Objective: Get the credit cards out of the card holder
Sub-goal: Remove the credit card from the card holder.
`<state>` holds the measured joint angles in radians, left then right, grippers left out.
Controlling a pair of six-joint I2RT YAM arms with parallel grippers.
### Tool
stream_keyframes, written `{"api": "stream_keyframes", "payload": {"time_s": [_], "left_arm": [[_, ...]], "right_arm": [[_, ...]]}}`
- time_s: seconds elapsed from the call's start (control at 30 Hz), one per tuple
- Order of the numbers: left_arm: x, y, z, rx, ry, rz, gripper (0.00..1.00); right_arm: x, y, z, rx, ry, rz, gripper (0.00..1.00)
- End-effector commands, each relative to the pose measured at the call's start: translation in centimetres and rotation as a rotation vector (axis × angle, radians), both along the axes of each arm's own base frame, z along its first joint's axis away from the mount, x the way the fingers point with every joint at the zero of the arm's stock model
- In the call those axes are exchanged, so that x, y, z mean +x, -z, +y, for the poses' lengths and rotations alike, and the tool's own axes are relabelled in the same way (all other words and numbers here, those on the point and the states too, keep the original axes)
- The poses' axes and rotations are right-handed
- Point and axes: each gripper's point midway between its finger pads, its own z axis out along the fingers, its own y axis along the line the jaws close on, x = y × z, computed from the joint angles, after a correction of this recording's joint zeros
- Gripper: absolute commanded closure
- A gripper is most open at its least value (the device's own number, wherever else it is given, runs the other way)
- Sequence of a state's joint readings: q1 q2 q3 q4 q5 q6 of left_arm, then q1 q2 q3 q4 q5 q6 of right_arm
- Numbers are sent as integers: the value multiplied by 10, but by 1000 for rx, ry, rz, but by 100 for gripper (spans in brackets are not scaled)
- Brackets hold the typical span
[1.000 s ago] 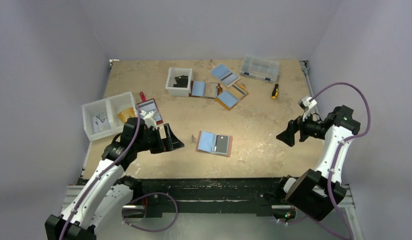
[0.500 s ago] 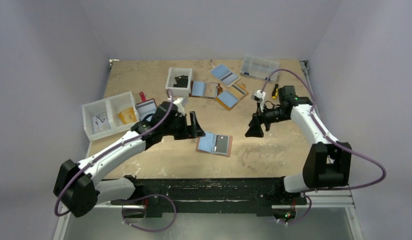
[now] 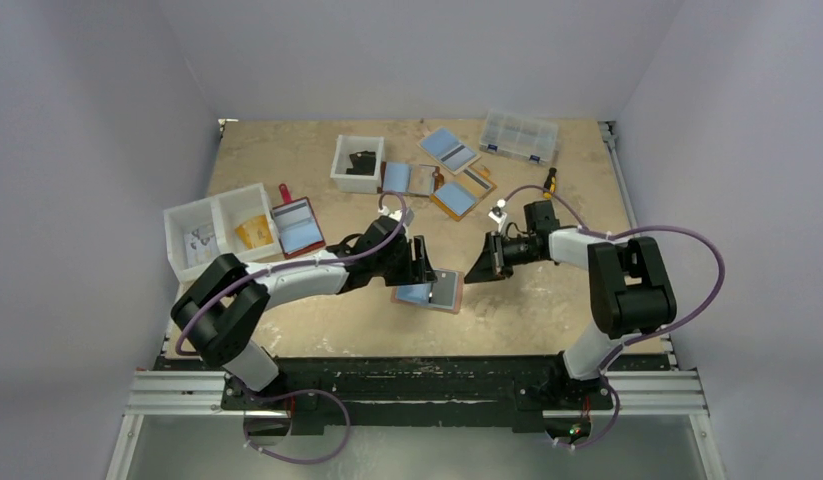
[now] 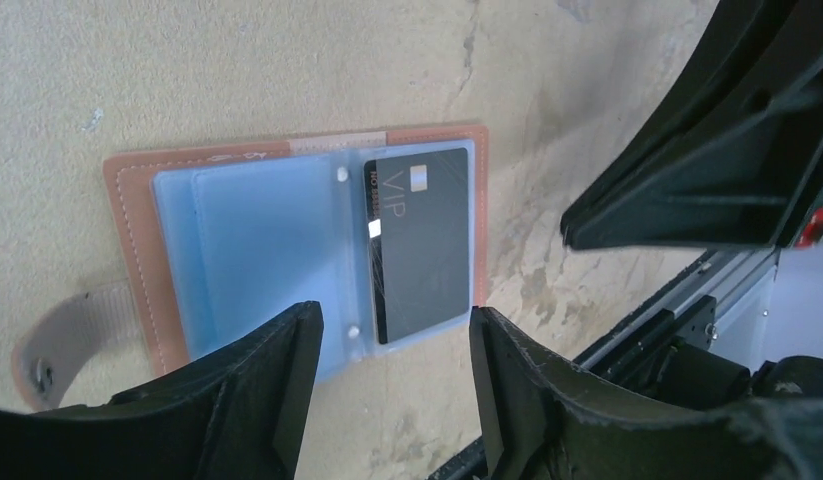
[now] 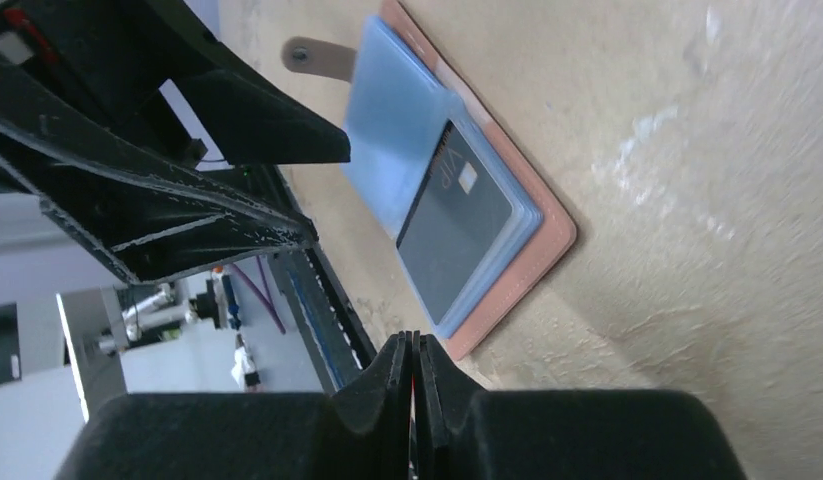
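Observation:
The card holder [image 4: 127, 190] lies open and flat on the table, tan-brown with pale blue plastic sleeves and a strap tab at its left. A dark grey credit card [image 4: 422, 240] marked VIP sits in the right sleeve, and the left one is empty. My left gripper [image 4: 387, 340] hovers open just above the holder's near edge, its fingers astride the middle fold. Right of the holder [image 5: 542, 235], my right gripper [image 5: 412, 345] is shut on nothing, tips pointing at its right edge. From above, the left gripper [image 3: 419, 262] covers part of the holder [image 3: 449, 290]; the right gripper [image 3: 477, 270] stands close beside it.
A white two-part bin [image 3: 219, 235] stands at the left, with a dark red wallet [image 3: 295, 225] beside it. At the back are a white box [image 3: 357, 162], orange wallets [image 3: 462, 190], a clear organiser case [image 3: 519, 135] and a screwdriver [image 3: 550, 182]. The table's metal rail [image 4: 677, 320] runs close to the holder.
Both arms have swung inward from the table's sides to the card holder. The right gripper has gone from open to shut, and the left jaws have narrowed.

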<state>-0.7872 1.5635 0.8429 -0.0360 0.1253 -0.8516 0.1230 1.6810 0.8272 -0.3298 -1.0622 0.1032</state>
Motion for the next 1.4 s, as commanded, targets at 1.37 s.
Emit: {"api": "stream_keyframes", "payload": {"time_s": [1.37], "left_arm": [[4,32,-35,-100,75,47,53]], "right_arm": [[10,39,30,-137,128,40,68]]}}
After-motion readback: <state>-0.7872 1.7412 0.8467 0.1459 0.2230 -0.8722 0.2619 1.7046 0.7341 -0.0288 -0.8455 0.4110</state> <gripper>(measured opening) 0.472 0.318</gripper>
